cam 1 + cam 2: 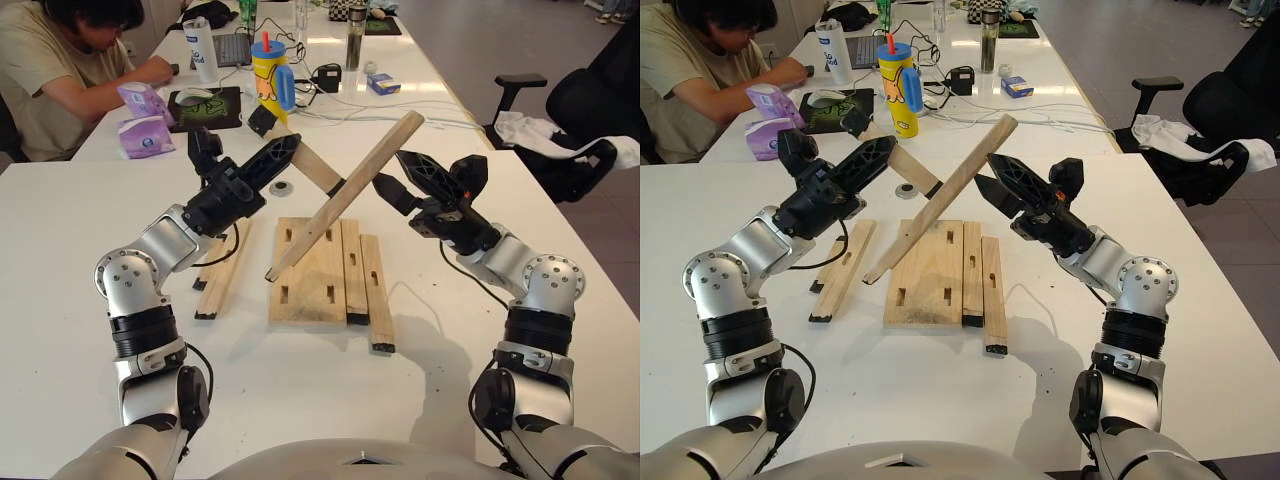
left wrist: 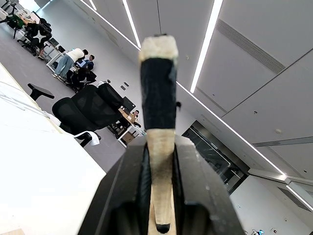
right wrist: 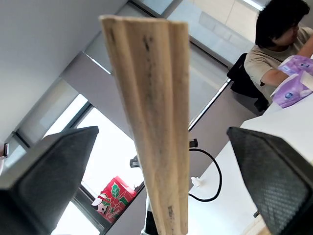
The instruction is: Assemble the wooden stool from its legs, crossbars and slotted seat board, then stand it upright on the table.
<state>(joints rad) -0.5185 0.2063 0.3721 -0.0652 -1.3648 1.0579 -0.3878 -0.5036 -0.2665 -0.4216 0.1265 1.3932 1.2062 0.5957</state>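
We have the left gripper point(image 1: 285, 150) clamped on the black-tipped bar point(image 1: 318, 170), probably to brace it where it crosses the long leg point(image 1: 372, 158). The right gripper point(image 1: 385, 188) straddles that leg with its fingers spread, which we read as being about to close on it. The slotted seat board point(image 1: 300, 290) lies flat at 6 o'clock.

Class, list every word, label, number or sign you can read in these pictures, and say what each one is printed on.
No text here can be quoted.
On the white tumbler: dark print, too small to read.
On the yellow cup: a cartoon picture, no legible words.
On the purple tissue packs: print too blurred to read.
On the blue box: print too small to read.
On the slotted seat board: no lettering visible.
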